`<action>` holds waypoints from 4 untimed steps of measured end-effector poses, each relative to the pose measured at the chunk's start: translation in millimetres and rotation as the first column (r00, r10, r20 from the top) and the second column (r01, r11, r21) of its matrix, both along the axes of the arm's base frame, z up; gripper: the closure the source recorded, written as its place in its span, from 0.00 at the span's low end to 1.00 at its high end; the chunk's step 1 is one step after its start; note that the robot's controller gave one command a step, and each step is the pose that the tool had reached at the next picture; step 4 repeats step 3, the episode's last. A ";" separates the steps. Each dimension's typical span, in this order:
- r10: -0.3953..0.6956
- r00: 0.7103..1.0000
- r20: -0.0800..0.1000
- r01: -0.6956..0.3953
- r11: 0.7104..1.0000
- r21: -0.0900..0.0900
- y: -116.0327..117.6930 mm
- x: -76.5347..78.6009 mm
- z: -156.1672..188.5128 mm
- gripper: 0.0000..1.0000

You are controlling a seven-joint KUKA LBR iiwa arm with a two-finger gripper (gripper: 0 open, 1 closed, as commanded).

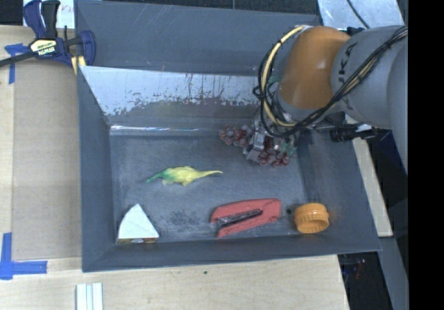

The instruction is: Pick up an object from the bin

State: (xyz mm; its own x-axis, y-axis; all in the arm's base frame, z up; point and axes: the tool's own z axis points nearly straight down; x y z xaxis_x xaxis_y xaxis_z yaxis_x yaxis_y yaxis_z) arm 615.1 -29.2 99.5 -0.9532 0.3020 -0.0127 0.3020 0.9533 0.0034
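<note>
Sitting low over a bunch of dark red toy grapes, the gripper is up and right of the yellow-green toy dinosaur.
The bunch's long axis runs left to right, dipping slightly rightward; its middle is hidden under the gripper. The arm enters from the right, wrist bent downward, its orange cover and looped cables masking the gripper, so apart or clamped cannot be told.

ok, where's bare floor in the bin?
Bare: back left, between the grey metal bin's far wall and the yellow toy dinosaur. Crowded: back right, gripper at the dark red berry cluster; front, white wedge, red flat tool, orange cap.
</note>
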 end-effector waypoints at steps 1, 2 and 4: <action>0.001 1.000 0.002 -0.001 1.000 0.000 -0.2 0.6 21.5 1.00; 0.002 1.000 0.001 -0.002 1.000 0.000 -0.4 0.1 51.7 1.00; 0.002 1.000 0.005 -0.002 1.000 0.000 -0.5 1.2 74.4 1.00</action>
